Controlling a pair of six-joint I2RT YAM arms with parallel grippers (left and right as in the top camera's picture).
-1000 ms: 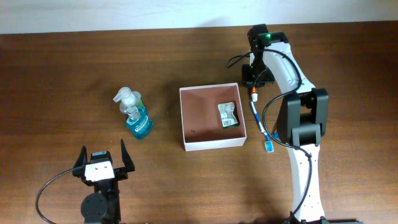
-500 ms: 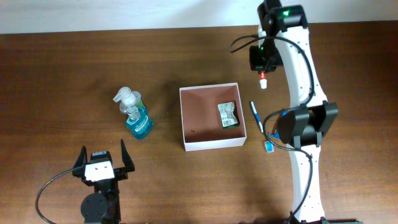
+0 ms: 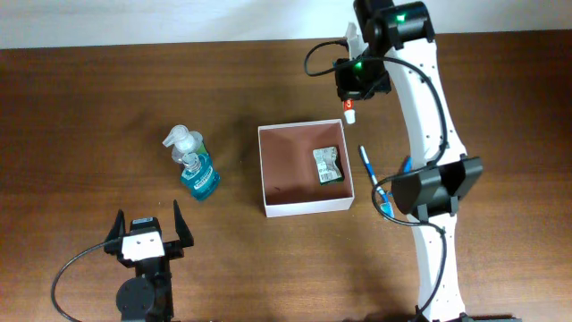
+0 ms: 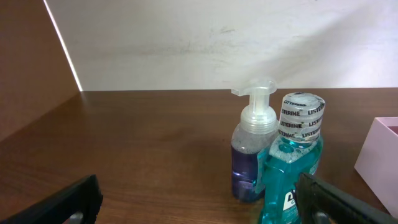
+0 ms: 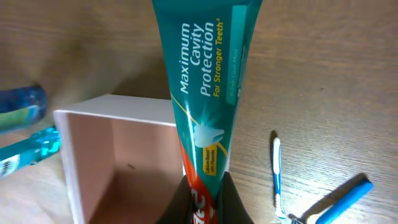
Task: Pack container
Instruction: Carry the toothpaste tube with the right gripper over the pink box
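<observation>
– Container aside for a moment: what is the right gripper (image 3: 351, 100) doing?
– Its jaws are pinched narrow on a teal toothpaste tube (image 5: 205, 93). The wrist view shows them gripping the tube at its red part, and the rest of the tube runs out ahead of them. From above, a small white-and-red end of the tube shows just behind the far right corner of the box, over the wood.
– And the container (image 3: 308, 207) itself?
– It sits mid-table: a shallow square box with thin white walls and a reddish-brown floor, open on top. 1 small printed packet (image 3: 329, 166) lies inside, close to the right wall.
– Anything beside it?
– A thin blue-and-white stick (image 3: 367, 165) lies on the table just right of the box, apart from its wall. I cannot tell what it is. A second blue piece to the right of it is partly hidden by the arm.
– Further out?
– 2 bottles stand close together, well left of the box: a clear pump bottle (image 3: 181, 141) and a teal mouthwash bottle (image 3: 200, 177). The left gripper (image 3: 148, 219) rests at the near edge with its jaws spread wide and nothing between them. Its wrist view shows the bottles ahead of it.
</observation>
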